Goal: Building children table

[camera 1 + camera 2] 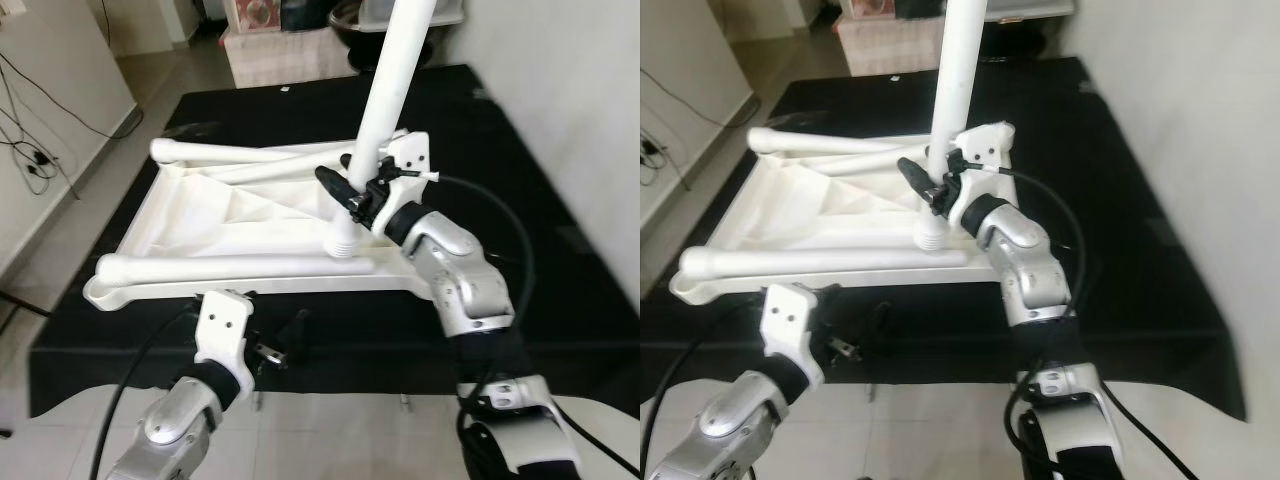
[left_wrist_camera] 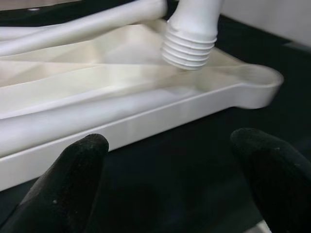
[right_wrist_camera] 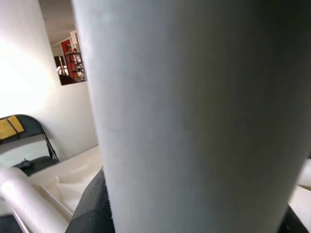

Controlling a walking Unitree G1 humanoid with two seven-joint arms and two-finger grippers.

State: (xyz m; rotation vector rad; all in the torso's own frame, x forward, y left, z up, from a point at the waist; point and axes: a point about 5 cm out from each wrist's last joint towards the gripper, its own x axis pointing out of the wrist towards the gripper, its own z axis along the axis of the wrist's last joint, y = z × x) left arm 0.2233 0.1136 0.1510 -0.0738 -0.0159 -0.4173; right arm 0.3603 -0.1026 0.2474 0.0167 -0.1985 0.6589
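White plastic tabletop (image 1: 200, 225) lies upside down on the black mat (image 1: 520, 170), with loose legs (image 1: 235, 266) resting across it. Your left gripper (image 1: 270, 352) hovers at its near rim, fingers spread wide and empty. To the right, your right gripper (image 1: 352, 192) is clamped on the upright leg (image 1: 385, 110), its threaded end just above the tray near the right corner. If the threads meet the socket tilted, they will likely cross-thread or skid off, so steady the top first.

silver arms (image 1: 465, 285), black cables, white wrist housings, black fingers (image 2: 68, 189).
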